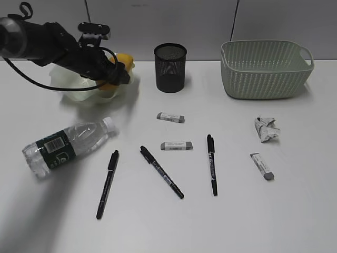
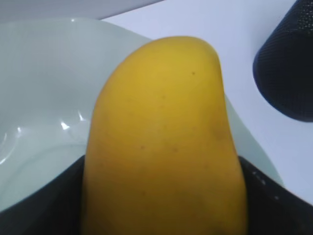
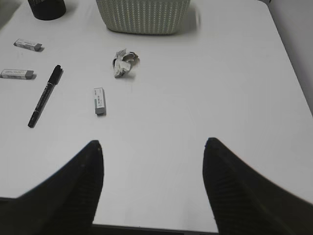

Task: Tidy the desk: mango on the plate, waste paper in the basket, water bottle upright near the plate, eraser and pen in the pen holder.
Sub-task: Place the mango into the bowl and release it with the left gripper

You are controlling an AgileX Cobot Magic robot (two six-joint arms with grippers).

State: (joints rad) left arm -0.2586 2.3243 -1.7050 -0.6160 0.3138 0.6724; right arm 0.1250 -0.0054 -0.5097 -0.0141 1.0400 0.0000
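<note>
The left pincer (image 1: 113,74) reaches in from the left, clamped on something; the right pincer (image 3: 152,152) hangs spread, empty.

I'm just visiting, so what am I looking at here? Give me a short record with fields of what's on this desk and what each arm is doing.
left gripper: shut on the yellow oval mango, over the pale green ruffled plate
right gripper: open, empty, above bare table
clear water bottle: lying on its side
black mesh pen holder: upright
pale green woven basket: upright
crumpled waste paper: on the table
loose: three black pens, three grey erasers
</note>
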